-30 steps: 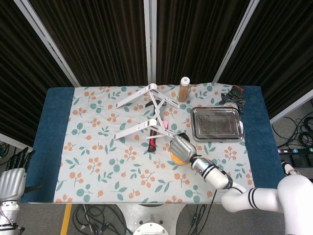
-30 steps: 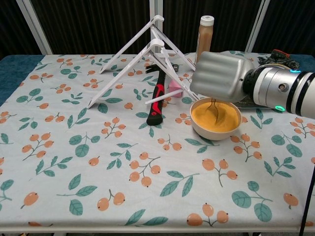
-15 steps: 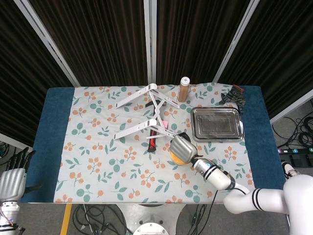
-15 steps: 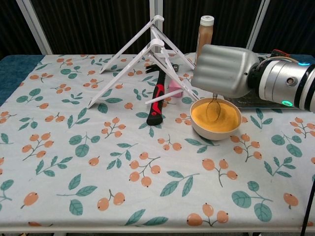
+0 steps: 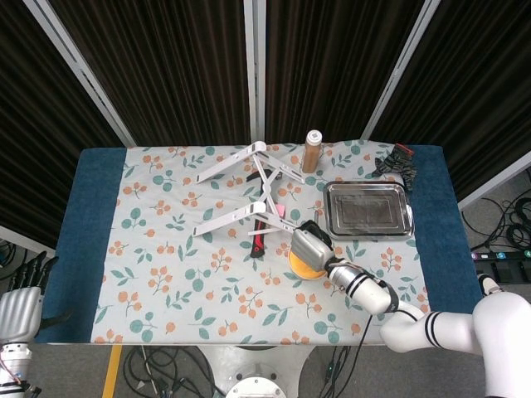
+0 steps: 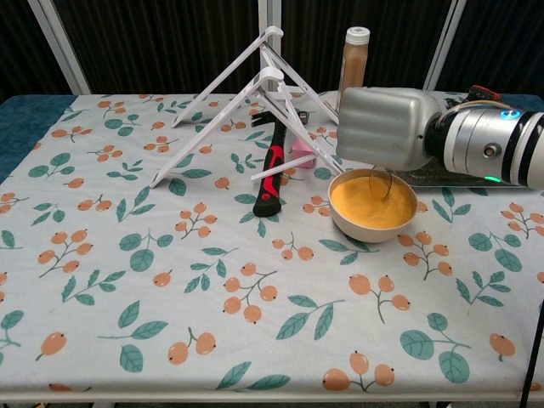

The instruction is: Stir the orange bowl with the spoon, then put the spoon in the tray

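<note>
The orange bowl (image 6: pixel 373 205) (image 5: pixel 300 267) stands right of the table's middle, filled with orange powder. My right hand (image 6: pixel 389 127) (image 5: pixel 309 245) hovers directly over its far rim, knuckles toward the camera, and holds a metal spoon (image 6: pixel 382 182) that hangs down into the bowl just right of its middle. The steel tray (image 5: pixel 367 210) (image 6: pixel 431 178) lies behind the bowl to the right, mostly hidden by the hand in the chest view. My left hand (image 5: pixel 21 303) hangs off the table's left front corner, holding nothing, fingers slightly apart.
A red-and-black hammer (image 6: pixel 272 174) lies left of the bowl beside a small pink block (image 6: pixel 301 154). White folding stands (image 6: pixel 246 93) spread across the back middle. A brown bottle (image 6: pixel 354 53) stands behind the hand. A dark object (image 5: pixel 396 160) sits at the back right corner.
The spoon has swept from the bowl's left-middle toward its right side, and my right hand has shifted slightly right with it. The left hand has stayed put.
</note>
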### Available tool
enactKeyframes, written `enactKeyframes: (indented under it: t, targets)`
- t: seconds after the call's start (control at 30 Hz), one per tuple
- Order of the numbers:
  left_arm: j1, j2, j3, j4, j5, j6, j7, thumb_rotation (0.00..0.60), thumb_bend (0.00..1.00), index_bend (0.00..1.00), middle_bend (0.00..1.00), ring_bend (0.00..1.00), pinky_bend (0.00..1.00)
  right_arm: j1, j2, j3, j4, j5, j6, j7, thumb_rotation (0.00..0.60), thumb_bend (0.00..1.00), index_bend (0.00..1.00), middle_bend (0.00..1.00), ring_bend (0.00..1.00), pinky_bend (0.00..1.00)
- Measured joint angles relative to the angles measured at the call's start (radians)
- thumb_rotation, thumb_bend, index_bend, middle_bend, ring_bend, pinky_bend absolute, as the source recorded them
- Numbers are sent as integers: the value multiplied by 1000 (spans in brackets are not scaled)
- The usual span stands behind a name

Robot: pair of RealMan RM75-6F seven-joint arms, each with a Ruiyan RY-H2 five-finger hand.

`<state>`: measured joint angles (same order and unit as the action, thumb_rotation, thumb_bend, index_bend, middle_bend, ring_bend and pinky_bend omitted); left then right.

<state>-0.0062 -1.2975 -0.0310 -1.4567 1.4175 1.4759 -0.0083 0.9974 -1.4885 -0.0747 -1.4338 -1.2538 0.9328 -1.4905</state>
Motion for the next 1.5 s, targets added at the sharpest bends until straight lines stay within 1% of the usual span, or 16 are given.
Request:
enactKeyframes:
  t: [0.13,0.3,0.53,0.87,1.03,1.17,1.33,1.5]
  targets:
    - [2,0,0,-3,4,6,2,600,68,162,75,44,86,15,37,11,-35,-31,6,-6,600,373,721,995,1000,1000]
    - [6,-1,2,-11,4,11,8,600,68,162,76,45,86,42,50,15,-72,-74,-18,-20,600,372,721,995,1000,1000]
    - [10,-3,3,-11,1,10,10,600,68,162,75,45,86,65,48,3,-74,-97,-61,-91,600,379,708,995,1000,981]
    - [10,-3,3,-8,3,9,3,600,68,162,75,45,86,53,41,-11,-72,-120,-50,-177,600,393,705,995,1000,954]
    - [13,-7,5,-5,5,11,-5,600,68,162,75,45,86,37,23,-6,-82,-112,-38,-172,600,393,706,995,1000,951]
    - [15,-10,6,-3,7,12,-13,600,68,162,75,45,86,19,-13,-12,-67,-116,-23,-189,600,392,704,995,1000,951]
    - [19,-13,9,7,7,12,-26,600,68,162,76,45,86,-30,-74,-16,-5,-91,28,-256,600,387,704,995,1000,951]
    - [21,-15,8,19,6,11,-37,600,68,162,76,44,86,-77,-98,-6,30,-50,100,-320,600,382,704,995,1000,951]
